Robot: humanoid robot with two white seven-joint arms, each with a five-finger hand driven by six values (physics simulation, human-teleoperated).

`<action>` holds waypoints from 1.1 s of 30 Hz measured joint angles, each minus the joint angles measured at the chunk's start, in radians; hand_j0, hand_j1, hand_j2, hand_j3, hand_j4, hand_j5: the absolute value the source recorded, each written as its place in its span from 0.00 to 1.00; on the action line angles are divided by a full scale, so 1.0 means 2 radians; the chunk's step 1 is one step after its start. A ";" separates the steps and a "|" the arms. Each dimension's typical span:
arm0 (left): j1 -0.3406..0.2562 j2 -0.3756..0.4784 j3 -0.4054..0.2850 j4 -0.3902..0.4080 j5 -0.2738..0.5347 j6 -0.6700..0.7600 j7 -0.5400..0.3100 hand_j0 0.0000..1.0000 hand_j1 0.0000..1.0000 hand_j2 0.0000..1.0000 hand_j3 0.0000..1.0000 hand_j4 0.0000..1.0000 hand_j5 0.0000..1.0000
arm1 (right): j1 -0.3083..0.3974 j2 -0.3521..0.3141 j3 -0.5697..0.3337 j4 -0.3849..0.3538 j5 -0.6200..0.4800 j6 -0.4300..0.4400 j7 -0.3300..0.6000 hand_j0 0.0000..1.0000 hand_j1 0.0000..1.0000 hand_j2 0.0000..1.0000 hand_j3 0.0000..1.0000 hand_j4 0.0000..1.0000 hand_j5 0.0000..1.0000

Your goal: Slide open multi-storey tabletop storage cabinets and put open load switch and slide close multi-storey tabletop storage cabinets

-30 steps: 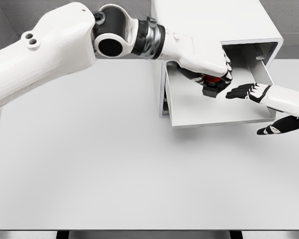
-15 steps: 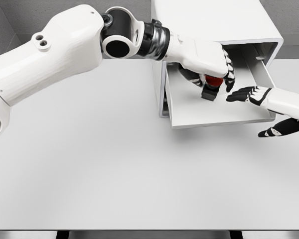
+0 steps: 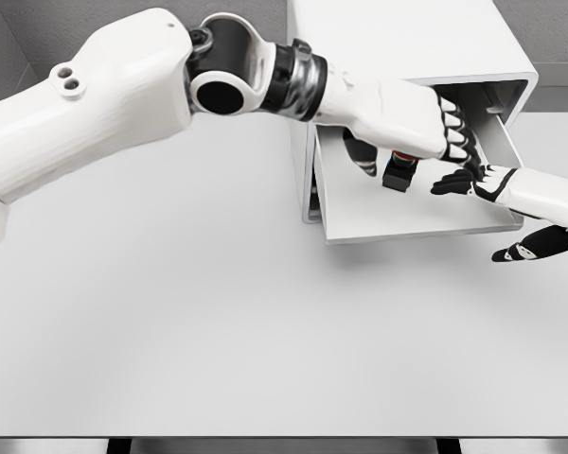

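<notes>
**Spotter:** Start big. What fills the frame?

**Me:** The white table (image 3: pixel 218 331) takes up the lower two thirds. The cabinet (image 3: pixel 398 38) sits at the upper right, its drawer (image 3: pixel 407 213) pulled out toward me. My left arm sweeps in from the upper left and reaches across to it.

**Spotter:** And the hands?

**Me:** The left hand (image 3: pixel 417 128) hangs over the drawer, fingers spread and relaxed, holding nothing. The right hand (image 3: pixel 497 184) comes in at the right edge, fingers extended and open, at the drawer's right wall.

**Spotter:** The switch?

**Me:** The load switch (image 3: pixel 399 173), dark body with a red top, sits inside the drawer toward its back, just under my left palm. I read it as released, so the placement looks done and closing is what's left.

**Spotter:** Risks?

**Me:** Two. If I lift the left hand carelessly, a finger could clip the switch and tip it. And if the drawer goes in while my hand is over the tray, the fingers jam against the cabinet's upper shelf. The right fingertips sit close to the left too, so a collision there is possible.
</notes>
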 measured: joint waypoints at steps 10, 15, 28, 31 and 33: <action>0.047 0.172 0.025 -0.154 0.021 0.000 0.021 1.00 1.00 1.00 1.00 1.00 1.00 | -0.001 0.001 0.005 0.000 -0.001 0.000 0.000 1.00 1.00 1.00 1.00 1.00 1.00; 0.166 0.362 0.086 -0.221 0.025 0.000 0.091 1.00 1.00 1.00 1.00 1.00 1.00 | -0.002 0.002 0.007 0.000 0.000 0.000 -0.001 1.00 1.00 1.00 1.00 1.00 1.00; 0.366 0.442 0.233 -0.166 0.031 0.001 0.122 1.00 1.00 1.00 1.00 1.00 1.00 | -0.008 0.005 0.009 0.000 0.001 0.000 0.001 1.00 1.00 1.00 1.00 1.00 1.00; 0.382 0.440 0.232 -0.157 0.028 0.000 0.120 1.00 1.00 1.00 1.00 1.00 1.00 | -0.009 0.007 0.009 0.000 0.001 0.000 0.002 1.00 1.00 1.00 1.00 1.00 1.00; 0.387 0.434 0.230 -0.151 0.027 0.000 0.118 1.00 1.00 1.00 1.00 1.00 1.00 | -0.012 0.009 0.011 0.000 0.002 0.000 0.003 1.00 1.00 1.00 1.00 1.00 1.00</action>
